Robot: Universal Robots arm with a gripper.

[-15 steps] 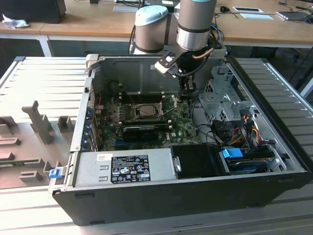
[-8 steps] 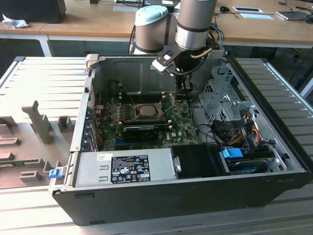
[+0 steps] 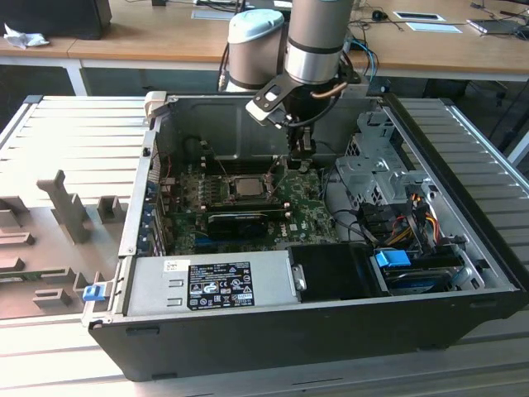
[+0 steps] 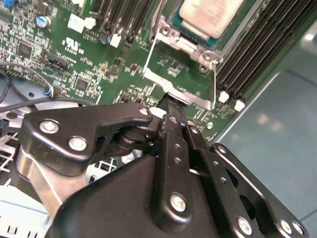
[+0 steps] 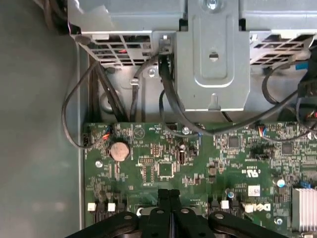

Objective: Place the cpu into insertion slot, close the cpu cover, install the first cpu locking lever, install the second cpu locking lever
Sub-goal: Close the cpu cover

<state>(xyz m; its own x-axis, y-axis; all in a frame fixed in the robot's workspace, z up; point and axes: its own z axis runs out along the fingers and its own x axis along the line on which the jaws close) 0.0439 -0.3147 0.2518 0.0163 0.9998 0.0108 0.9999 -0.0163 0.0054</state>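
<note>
Inside the open computer case [image 3: 331,331] on the bench [image 3: 66,149], the arm reaches down at the upper middle of the exterior view. Its gripper [image 3: 299,161] has the fingers pressed narrow together with nothing between them. In the second wrist view the gripper [image 4: 170,101] tip touches the near edge of the cpu cover [image 4: 190,96], which lies swung open over the green motherboard [image 4: 99,64]. The cpu [image 4: 210,15] sits in the insertion slot [image 4: 212,54] just beyond the cover.

The whole open computer case [image 3: 248,343] is seen from above, at a distance, in the exterior view; the motherboard [image 4: 99,64] [image 5: 198,163] is caught close up in both wrist views, past the gripper [image 4: 168,101] [image 5: 169,194], from opposite sides.
</note>
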